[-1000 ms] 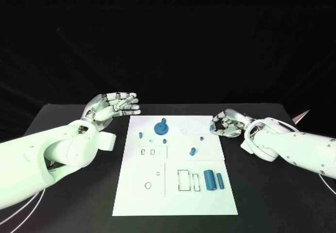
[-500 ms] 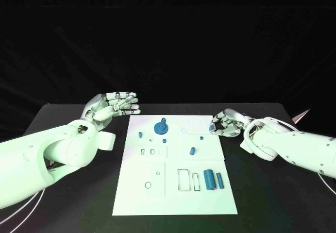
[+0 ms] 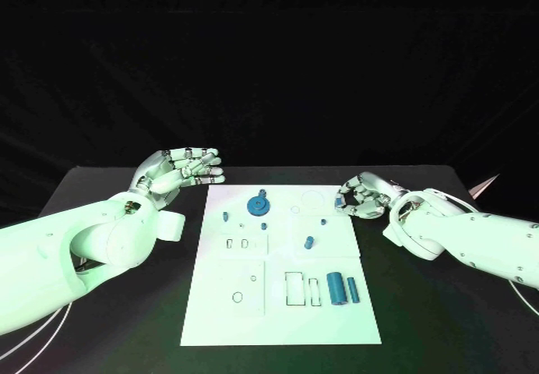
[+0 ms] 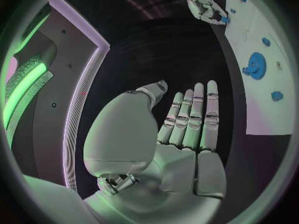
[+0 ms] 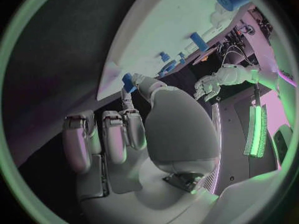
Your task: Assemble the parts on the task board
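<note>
The white task board lies in the middle of the black table. On it are a blue gear, a thick blue cylinder, a thinner blue bar and a small blue peg. My right hand hovers at the board's far right edge and pinches a small blue part between thumb and a fingertip. My left hand is raised off the board's far left corner, fingers extended, holding nothing. The left wrist view shows the gear and the right hand with its blue part.
Small blue pieces and outlined slots mark the board. Bare black table lies on both sides of it. A pale object sits at the table's far right edge.
The right hand has shifted very slightly at the board's far right edge, still pinching the blue part. The left hand and the parts on the board have not moved.
</note>
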You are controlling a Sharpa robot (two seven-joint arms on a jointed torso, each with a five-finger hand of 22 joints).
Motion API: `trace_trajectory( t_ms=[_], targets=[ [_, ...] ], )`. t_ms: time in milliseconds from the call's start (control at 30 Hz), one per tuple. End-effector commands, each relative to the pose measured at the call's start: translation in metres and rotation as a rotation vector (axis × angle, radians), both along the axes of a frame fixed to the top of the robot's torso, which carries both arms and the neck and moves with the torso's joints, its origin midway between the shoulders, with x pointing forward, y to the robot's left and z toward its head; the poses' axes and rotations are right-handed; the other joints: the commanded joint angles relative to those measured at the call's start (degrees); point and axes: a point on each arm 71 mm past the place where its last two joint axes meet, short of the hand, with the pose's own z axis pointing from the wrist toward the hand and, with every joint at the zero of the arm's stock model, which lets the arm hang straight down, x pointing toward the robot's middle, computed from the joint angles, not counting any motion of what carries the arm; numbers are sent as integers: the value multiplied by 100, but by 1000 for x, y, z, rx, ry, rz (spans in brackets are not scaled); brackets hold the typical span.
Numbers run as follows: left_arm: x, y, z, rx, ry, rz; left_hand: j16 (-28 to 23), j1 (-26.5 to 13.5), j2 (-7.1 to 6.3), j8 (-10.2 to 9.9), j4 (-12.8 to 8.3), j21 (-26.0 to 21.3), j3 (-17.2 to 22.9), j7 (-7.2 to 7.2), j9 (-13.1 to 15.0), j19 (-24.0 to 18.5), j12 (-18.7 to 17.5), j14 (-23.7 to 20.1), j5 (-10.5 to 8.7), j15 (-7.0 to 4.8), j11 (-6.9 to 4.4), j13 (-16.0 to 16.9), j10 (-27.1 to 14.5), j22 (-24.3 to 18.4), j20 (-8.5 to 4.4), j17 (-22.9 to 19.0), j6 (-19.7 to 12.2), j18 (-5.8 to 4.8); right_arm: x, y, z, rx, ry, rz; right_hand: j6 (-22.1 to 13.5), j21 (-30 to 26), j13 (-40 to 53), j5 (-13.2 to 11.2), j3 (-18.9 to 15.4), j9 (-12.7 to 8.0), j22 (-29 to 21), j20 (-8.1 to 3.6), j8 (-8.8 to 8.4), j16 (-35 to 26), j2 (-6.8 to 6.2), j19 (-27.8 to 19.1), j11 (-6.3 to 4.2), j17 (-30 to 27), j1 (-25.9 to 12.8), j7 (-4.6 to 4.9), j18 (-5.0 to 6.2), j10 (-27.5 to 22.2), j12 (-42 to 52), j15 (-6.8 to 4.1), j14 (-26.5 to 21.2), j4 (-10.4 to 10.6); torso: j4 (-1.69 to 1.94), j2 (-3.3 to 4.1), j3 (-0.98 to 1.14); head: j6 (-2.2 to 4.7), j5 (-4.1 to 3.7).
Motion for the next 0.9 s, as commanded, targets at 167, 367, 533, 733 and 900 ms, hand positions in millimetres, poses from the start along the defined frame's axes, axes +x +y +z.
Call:
trace_trajectory(
  t_ms=[167, 367, 533, 733, 900],
  targets=[
    [1, 1, 1, -7, -6, -10, -37, 70, -1, -21, -38, 10, 0, 256, -7, 21, -24, -21, -21, 7, 15, 3, -22, -10, 17, 23, -47, 73, -9, 21, 19, 17, -62, -15, 28, 26, 909, 43, 38, 102, 1510, -41, 56, 36, 49, 599, -50, 1509, -18, -36, -39, 81, 32, -35, 596, 2, -8, -7, -3, 15, 21],
    [2, 1, 0, -7, -4, -11, -38, 73, 2, -22, -40, 10, 2, 256, -7, 21, -24, -22, -20, 6, 15, 3, -22, -10, 17, 25, -47, 74, -20, 56, 28, 43, -78, 30, -1, 26, 908, 89, 56, 118, 1510, -44, 68, 36, 79, 599, -53, 1509, -44, -36, -39, 82, 30, -35, 596, 8, -2, -6, -9, 35, 34],
    [3, 1, -1, -6, -2, -9, -38, 73, 2, -22, -40, 10, 2, 256, -7, 21, -24, -22, -20, 6, 15, 3, -22, -10, 17, 25, -47, 74, -30, 97, 29, 51, -65, 75, -10, 26, 903, 110, 61, 127, 1510, -45, 76, 36, 86, 599, -52, 1509, -59, -36, -39, 78, 23, -35, 596, 11, 4, -26, -14, 22, 58],
    [5, 1, -2, -5, -2, -9, -39, 74, 1, -23, -41, 10, 2, 256, -7, 21, -24, -22, -20, 7, 16, 3, -23, -10, 17, 28, -48, 73, -39, 131, 24, 55, -37, 112, -21, 26, 905, 130, 70, 136, 1510, -46, 85, 36, 89, 599, -55, 1509, -57, -39, -39, 78, 23, -36, 596, -2, 12, -48, -25, -55, 148],
    [5, 0, -3, -5, -1, -10, -39, 74, 1, -23, -41, 10, 2, 256, -7, 21, -24, -22, -20, 7, 16, 3, -23, -10, 17, 28, -48, 73, -47, 154, 19, 42, -22, 138, -22, 26, 907, 134, 75, 140, 1510, -47, 89, 36, 92, 599, -56, 1509, -54, -40, -39, 80, 25, -37, 596, -8, 6, -46, -32, -88, 254]
  ],
)
